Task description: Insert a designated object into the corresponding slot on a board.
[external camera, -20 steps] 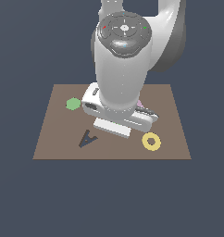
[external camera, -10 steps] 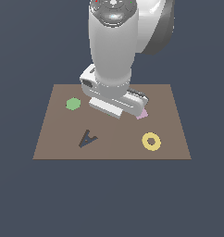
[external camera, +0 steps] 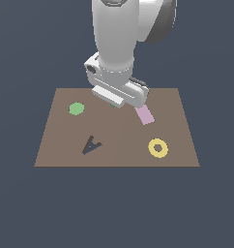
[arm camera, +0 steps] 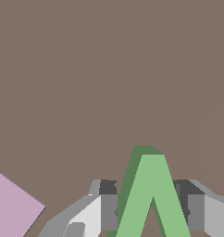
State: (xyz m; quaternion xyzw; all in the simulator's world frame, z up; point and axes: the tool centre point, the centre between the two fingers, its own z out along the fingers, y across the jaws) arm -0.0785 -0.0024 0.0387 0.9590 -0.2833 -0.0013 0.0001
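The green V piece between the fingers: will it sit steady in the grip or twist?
Probably rigid: the green V piece shows thick, straight-edged arms. Its outer sides slant toward the tip, so the fingers pressing them might let it slip or twist. Flat and small, it should not roll and looks light.

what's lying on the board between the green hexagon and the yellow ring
In the exterior view, the dark V cut-out and the pink block lie between green hexagon and yellow ring.

Wide exterior (wrist close, downward)
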